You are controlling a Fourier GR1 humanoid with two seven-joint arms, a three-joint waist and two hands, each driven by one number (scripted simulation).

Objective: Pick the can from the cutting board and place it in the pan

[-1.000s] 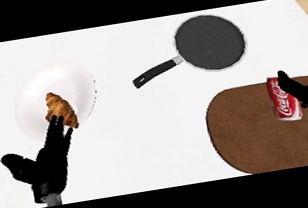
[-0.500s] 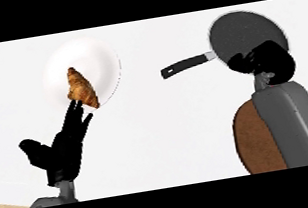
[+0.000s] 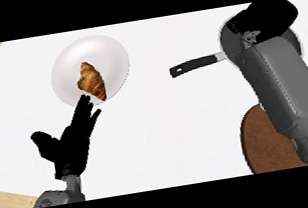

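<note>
My right hand (image 3: pixel 268 16) is stretched out over the dark pan (image 3: pixel 229 46) at the upper right, fingers curled. The hand and forearm cover most of the pan; its black handle (image 3: pixel 194 64) sticks out to the left. The can does not show anywhere; it is hidden inside the curled right hand. The brown cutting board (image 3: pixel 257 143) lies at the lower right, partly under the forearm, and its visible part is bare. My left hand (image 3: pixel 70 142) rests open at the lower left, fingers pointing up.
A white plate (image 3: pixel 105 58) with a croissant (image 3: pixel 92 81) sits at the upper left, just beyond the left hand's fingertips. The white counter's edge and a wooden floor show at the far left.
My right hand took the can off the cutting board and carried it away from me and up over the pan. The view has shifted; the left hand stays open near the plate.
</note>
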